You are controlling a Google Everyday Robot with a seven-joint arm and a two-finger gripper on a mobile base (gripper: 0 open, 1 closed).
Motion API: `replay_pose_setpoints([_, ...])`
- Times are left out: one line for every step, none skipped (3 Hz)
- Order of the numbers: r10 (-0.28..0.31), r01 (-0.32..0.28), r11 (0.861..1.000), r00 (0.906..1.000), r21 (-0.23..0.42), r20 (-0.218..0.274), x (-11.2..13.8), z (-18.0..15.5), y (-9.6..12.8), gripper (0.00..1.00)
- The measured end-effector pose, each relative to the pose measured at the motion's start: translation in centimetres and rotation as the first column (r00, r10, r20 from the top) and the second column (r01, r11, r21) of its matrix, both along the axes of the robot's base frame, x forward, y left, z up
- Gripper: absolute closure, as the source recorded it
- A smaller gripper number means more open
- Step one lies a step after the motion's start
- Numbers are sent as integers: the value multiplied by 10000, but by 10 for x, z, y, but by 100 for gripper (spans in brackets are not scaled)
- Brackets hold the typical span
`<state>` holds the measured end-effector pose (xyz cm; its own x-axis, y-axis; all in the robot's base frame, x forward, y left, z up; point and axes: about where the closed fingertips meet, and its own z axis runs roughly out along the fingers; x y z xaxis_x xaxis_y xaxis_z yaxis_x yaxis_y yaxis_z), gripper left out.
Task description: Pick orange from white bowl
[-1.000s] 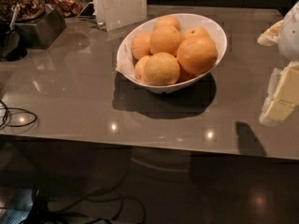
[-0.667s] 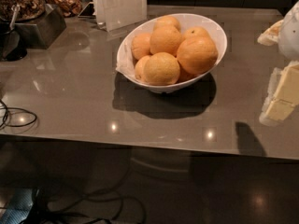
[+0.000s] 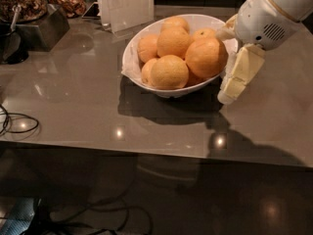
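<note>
The white bowl [image 3: 129, 58] stands on the grey table, at the back and middle of the camera view, with several oranges piled in it. The orange [image 3: 206, 57], the largest and deepest in colour, lies at the right of the pile against the rim. My gripper [image 3: 222, 67] comes in from the upper right and hangs right next to the bowl's right side, beside the orange. Its cream fingers [image 3: 239, 72] are spread apart and hold nothing. One finger is up by the rim; the other points down outside the bowl's wall.
A metal box [image 3: 41, 26] with dried brown stuff and a black object [image 3: 11, 45] stand at the back left. An upright paper sign [image 3: 124, 4] is just behind the bowl. A loop of cable [image 3: 14, 124] lies at the left edge. The table's front edge [image 3: 146, 150] runs across the middle.
My gripper has moved left from the right edge of the view up to the bowl's right side. The bowl and the oranges have not moved.
</note>
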<state>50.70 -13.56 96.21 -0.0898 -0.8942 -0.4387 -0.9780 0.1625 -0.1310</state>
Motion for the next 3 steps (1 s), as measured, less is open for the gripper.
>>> replay_pose_setpoints([2, -2, 10000, 10000, 3, 2, 0, 0, 0, 0])
replay_pose_setpoints([186, -188, 9995, 9998, 255, 77, 8, 1, 11, 0])
replay_pose_setpoints([863, -848, 9938, 9961, 722, -177, 31, -12, 41, 0])
